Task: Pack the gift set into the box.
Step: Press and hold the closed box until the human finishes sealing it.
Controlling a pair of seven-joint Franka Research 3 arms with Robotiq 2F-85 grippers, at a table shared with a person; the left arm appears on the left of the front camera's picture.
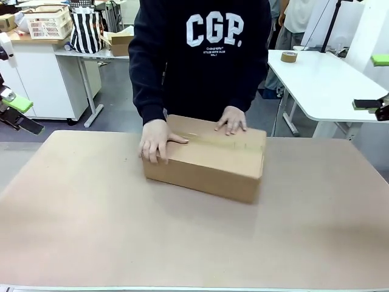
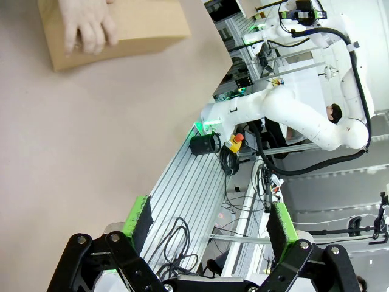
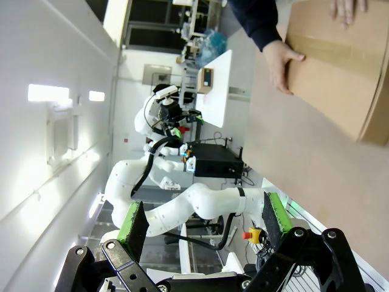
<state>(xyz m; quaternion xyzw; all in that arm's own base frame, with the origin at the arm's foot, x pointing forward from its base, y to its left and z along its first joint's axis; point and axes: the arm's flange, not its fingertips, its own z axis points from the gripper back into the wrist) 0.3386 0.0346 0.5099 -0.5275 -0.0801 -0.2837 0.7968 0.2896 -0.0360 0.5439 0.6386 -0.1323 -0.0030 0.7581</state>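
Note:
The box (image 1: 206, 159) lies on the tan table (image 1: 182, 243) with its flaps folded shut, and a strip of clear tape runs along the top seam. A person standing at the far side presses one hand (image 1: 157, 140) on its left end and the other hand (image 1: 231, 119) on its far top edge. The gift set is hidden from view. My left gripper (image 1: 21, 115) hovers open at the table's far left, well away from the box (image 2: 121, 27). My right gripper (image 1: 371, 82) hangs open at the far right, also clear of the box (image 3: 340, 67). Nothing sits between the left gripper's (image 2: 208, 213) or the right gripper's (image 3: 203, 212) fingers.
A white table (image 1: 328, 85) at the back right carries a roll of tape (image 1: 289, 56). A white desk at the back left holds a white basket (image 1: 48, 24), a striped bag (image 1: 86, 30) and a small cardboard box (image 1: 120, 41).

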